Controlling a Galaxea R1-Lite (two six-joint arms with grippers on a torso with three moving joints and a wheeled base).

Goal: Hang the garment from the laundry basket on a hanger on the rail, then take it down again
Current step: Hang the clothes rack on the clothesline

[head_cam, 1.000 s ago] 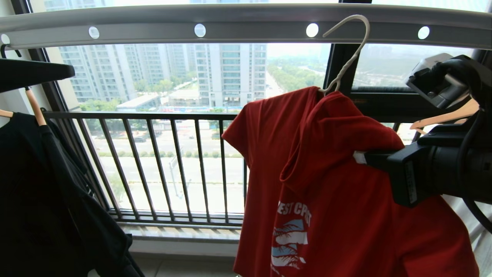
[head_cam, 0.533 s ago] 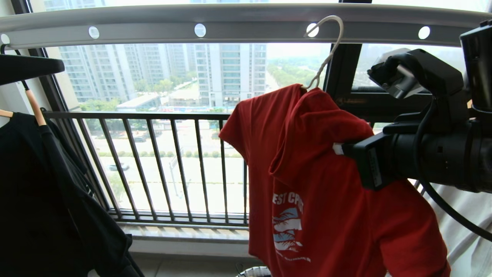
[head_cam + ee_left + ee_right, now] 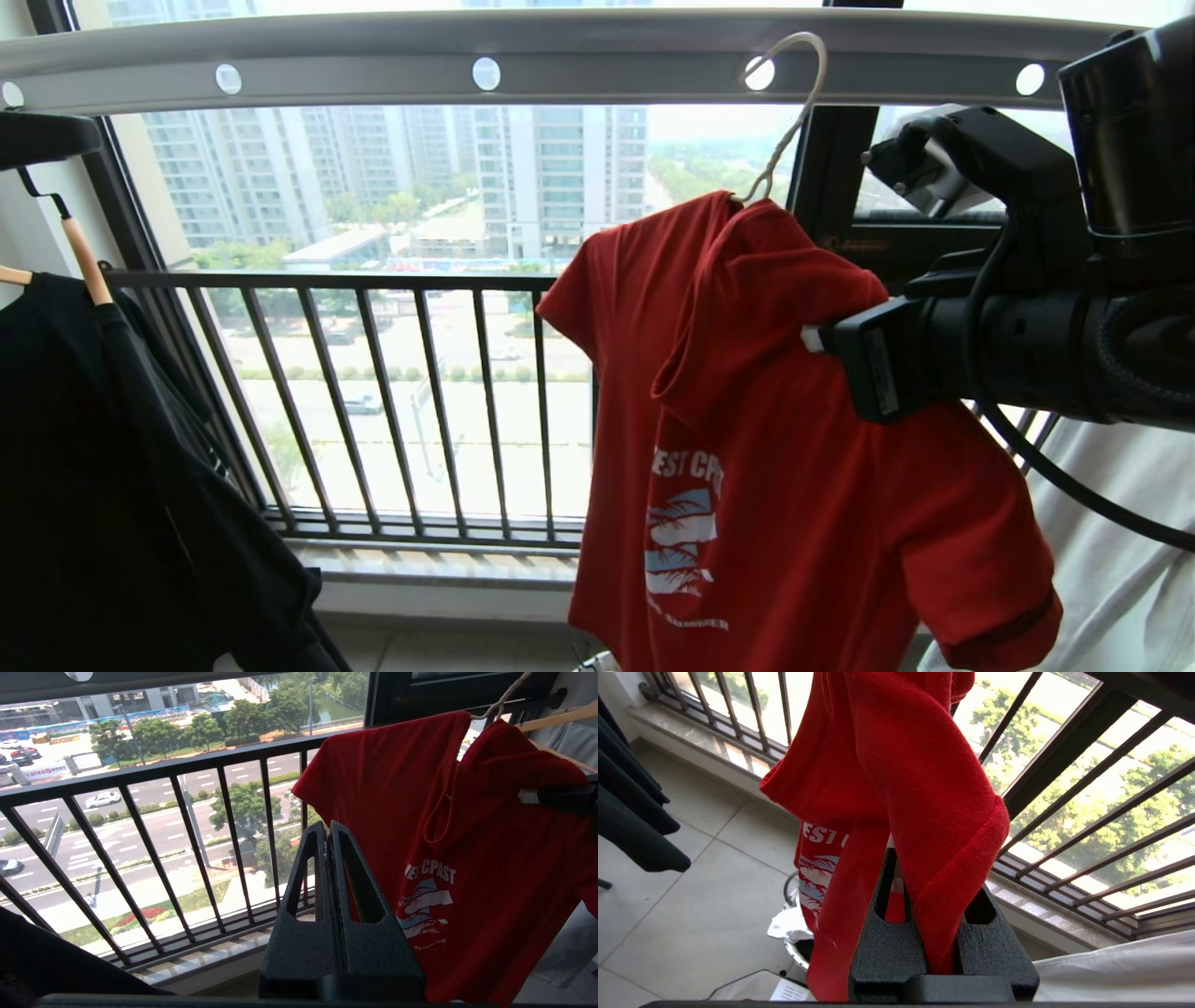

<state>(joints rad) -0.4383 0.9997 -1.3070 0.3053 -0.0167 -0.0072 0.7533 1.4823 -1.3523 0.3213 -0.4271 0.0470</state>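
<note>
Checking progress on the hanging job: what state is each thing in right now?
Red short-sleeved T-shirt: draped on the hanger, bunched at one shoulder.
Thin cream-white wire hanger: hook at the rail; whether seated, cannot tell.
Grey-silver metal rail with round holes: fixed overhead.
Right gripper: shut on the T-shirt's fabric.
Left gripper: shut, empty, beside the T-shirt.
Black T-shirt: hanging on a wooden hanger.

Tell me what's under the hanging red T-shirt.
Below the garment stands the laundry basket with white cloth in it; most of its rim and contents are covered.
</note>
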